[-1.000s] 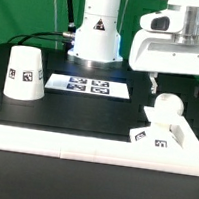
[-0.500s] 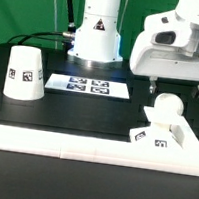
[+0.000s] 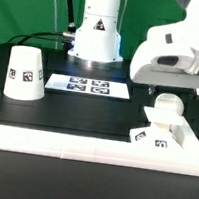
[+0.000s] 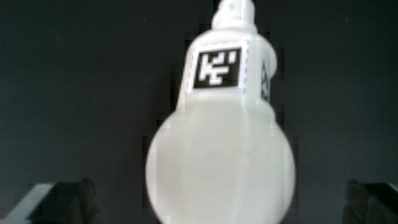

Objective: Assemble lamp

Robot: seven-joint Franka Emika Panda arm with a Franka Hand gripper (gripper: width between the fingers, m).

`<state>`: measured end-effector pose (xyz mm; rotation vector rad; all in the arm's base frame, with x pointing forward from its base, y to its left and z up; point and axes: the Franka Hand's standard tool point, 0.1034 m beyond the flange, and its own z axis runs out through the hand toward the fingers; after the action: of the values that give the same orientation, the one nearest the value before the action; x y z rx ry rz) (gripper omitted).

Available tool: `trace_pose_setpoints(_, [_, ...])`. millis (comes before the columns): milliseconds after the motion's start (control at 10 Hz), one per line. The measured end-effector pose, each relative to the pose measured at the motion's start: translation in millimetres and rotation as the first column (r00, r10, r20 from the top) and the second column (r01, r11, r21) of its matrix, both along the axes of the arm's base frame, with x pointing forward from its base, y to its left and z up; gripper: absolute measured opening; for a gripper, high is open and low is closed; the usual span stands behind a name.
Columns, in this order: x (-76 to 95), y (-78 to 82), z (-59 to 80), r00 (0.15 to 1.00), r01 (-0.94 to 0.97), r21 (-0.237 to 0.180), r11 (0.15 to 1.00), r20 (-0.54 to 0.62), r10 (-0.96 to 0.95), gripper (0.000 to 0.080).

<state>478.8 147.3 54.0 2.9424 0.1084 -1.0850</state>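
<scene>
Sitting below wide, empty jaws, the white ball-shaped plastic bulb (image 3: 167,106) could be toppled by an off-centre two-finger gripper (image 3: 175,90).

Exterior view, place: off the arm, at the near edge of the black surface (image 3: 85,116) and a little above it.
Exterior view, facing: across the surface toward the robot body (image 3: 96,32) on the far side. The shade (image 3: 26,74) is on the exterior view's left, the marker board (image 3: 87,86) is far and central, and the bulb (image 3: 167,106) is on the exterior view's right.
Exterior view, range: middling. It takes in most of the surface and the hand (image 3: 174,89).
Wrist view, place: on the wrist, above the bulb.
Wrist view, facing: down past the dark fingertips (image 4: 54,200) onto the bulb and the surface.
Wrist view, range: very close and blurred. The bulb fills the middle of the picture.
Shared: the bulb, the surface just around it, and the fingertips.
</scene>
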Motion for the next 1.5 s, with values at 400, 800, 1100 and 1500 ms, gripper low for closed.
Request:
trace_pose_setpoints(400, [0.7, 0.8, -11.5, 0.994, -0.001, -0.020, 1.000, -0.113, -0.002, 0.0698])
trace_pose_setpoints(800, [-5.1, 0.7, -17.9, 0.993, -0.002, -0.023, 1.000, -0.118, -0.001, 0.0698])
trace_pose_setpoints(1100, [-8.9, -3.1, -22.2, 0.992, 0.003, -0.027, 1.000, -0.124, -0.007, 0.0698])
trace_pose_setpoints(1500, [-13.3, -5.0, -32.5, 0.994, 0.009, -0.028, 1.000, -0.109, -0.012, 0.0698])
